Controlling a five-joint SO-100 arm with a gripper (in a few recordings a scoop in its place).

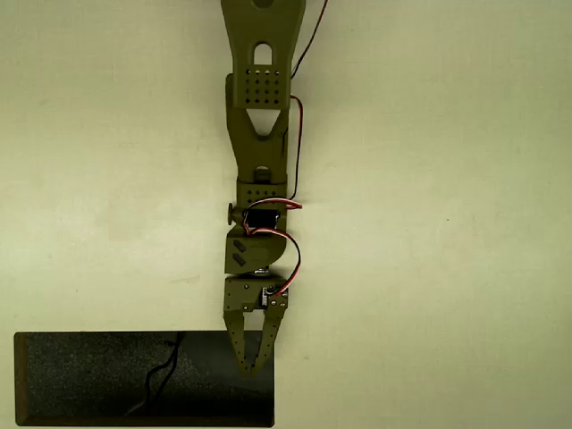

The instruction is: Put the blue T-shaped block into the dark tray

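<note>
My olive-green arm reaches down from the top edge of the overhead view. Its gripper (253, 364) hangs over the right end of the dark tray (80, 393), just inside the tray's top rim. The two fingers taper into a narrow V and their tips meet, so the gripper is shut and I see nothing between them. The tray is a long black rectangle at the bottom left, and a thin dark wiggly line (159, 374) runs across its speckled floor. The blue T-shaped block is out of view.
The table (429, 268) is a plain pale surface. Red and black wires (295, 134) loop along the right side of the arm. The tray's lower rim lies at the bottom edge of the picture.
</note>
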